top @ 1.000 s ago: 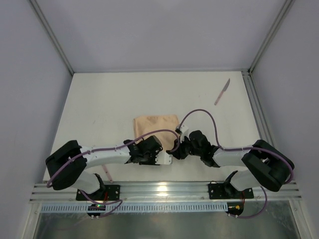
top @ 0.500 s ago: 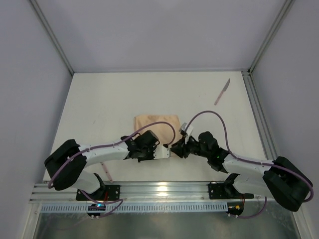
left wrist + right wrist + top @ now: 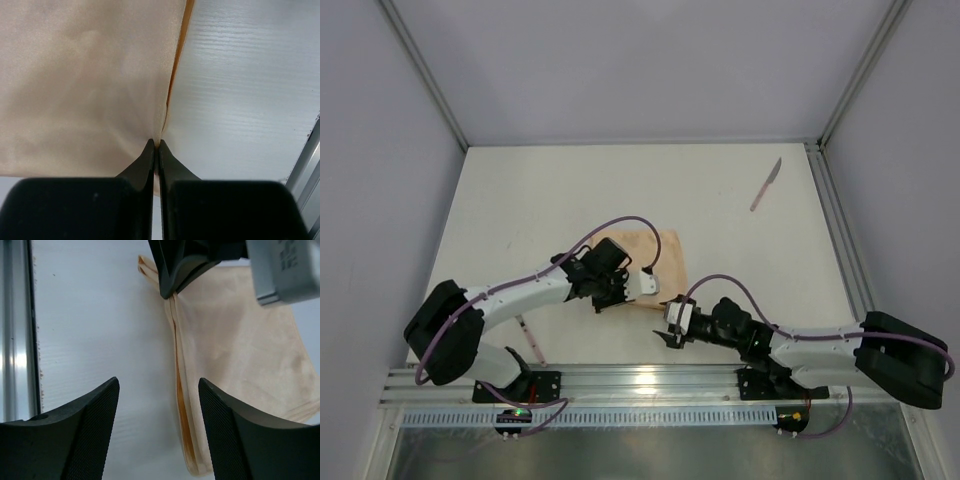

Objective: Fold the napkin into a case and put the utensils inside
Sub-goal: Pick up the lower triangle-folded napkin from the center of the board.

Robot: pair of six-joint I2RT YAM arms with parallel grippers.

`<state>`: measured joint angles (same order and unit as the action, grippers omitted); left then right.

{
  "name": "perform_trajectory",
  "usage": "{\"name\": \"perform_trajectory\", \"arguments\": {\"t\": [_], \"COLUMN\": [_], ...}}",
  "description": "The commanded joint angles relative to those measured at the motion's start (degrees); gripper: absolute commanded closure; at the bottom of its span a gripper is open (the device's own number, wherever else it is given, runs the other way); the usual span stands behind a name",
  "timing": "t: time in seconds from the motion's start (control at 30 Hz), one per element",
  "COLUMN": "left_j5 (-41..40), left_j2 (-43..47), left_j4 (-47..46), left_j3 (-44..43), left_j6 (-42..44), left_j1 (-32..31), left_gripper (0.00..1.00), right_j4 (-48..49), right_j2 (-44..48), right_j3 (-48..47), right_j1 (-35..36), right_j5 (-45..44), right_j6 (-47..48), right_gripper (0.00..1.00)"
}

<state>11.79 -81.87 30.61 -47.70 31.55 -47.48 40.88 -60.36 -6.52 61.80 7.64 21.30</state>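
Observation:
The peach-orange napkin [image 3: 665, 262] lies folded in layers on the white table, near the middle. My left gripper [image 3: 156, 143] is shut on the napkin's [image 3: 85, 75] layered edge, pinching the cloth between its tips. From the right wrist view, the left gripper [image 3: 169, 293] holds that edge of the napkin [image 3: 240, 340] from above. My right gripper [image 3: 159, 407] is open just in front of the napkin's near corner, holding nothing. In the top view it [image 3: 665, 326] sits to the right of the left gripper [image 3: 654, 296]. The knife [image 3: 766, 185] lies at the far right. The fork [image 3: 527, 342] lies beside the left arm's base.
A metal rail [image 3: 650, 380] runs along the near edge of the table. Grey walls and a frame post [image 3: 840, 110] enclose the table on three sides. The left arm's purple cable [image 3: 610, 225] arcs over the napkin.
My left gripper closed on the napkin's edge and moved away from the rail with it. My right gripper opened, let go and drew back toward the near edge.

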Motion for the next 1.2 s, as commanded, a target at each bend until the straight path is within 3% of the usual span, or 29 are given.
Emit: {"name": "perform_trajectory", "arguments": {"t": [0.0, 0.13, 0.23, 0.6, 0.8, 0.9, 0.93, 0.97, 1.17], "left_j5": [3.5, 4.6, 5.6, 8.2, 10.3, 11.0, 11.1, 11.3, 12.6], "left_j2": [2.1, 1.4, 1.3, 1.4, 0.9, 1.1, 1.1, 1.2, 1.1], "left_j4": [1.9, 2.7, 2.8, 3.2, 4.2, 4.3, 4.3, 4.3, 4.3], "left_j3": [-2.8, -3.3, -3.1, -3.4, -4.2, -4.2, -4.2, -4.1, -3.2], "left_j6": [-0.6, -0.4, -0.4, -0.1, 0.4, 0.4, 0.4, 0.4, 0.6], "left_j1": [0.7, 0.8, 1.2, 2.7, 4.6, 5.0, 5.1, 5.2, 6.5], "left_gripper": [1.00, 1.00, 1.00, 1.00, 1.00, 1.00, 1.00, 1.00, 1.00], "right_j4": [8.6, 11.9, 21.1, 15.8, 11.8, 11.9, 11.9, 11.9, 9.5], "right_j2": [-4.7, -13.4, -17.9, -24.0, -26.7, -28.1, -28.1, -28.4, -26.4], "right_j3": [-0.6, -2.7, -1.1, -5.9, -8.1, -8.9, -8.9, -8.9, -9.4], "right_j1": [0.5, 1.8, 2.0, 2.9, 3.2, 3.2, 3.2, 3.2, 3.2], "right_j5": [-5.7, -9.6, -12.1, -15.1, -14.5, -15.5, -16.1, -16.6, -15.6], "right_j6": [5.6, 6.7, 6.8, 10.0, 9.8, 9.4, 9.0, 8.7, 5.3], "right_gripper": [0.31, 0.27, 0.23, 0.23, 0.35, 0.46, 0.51, 0.64, 0.87]}}
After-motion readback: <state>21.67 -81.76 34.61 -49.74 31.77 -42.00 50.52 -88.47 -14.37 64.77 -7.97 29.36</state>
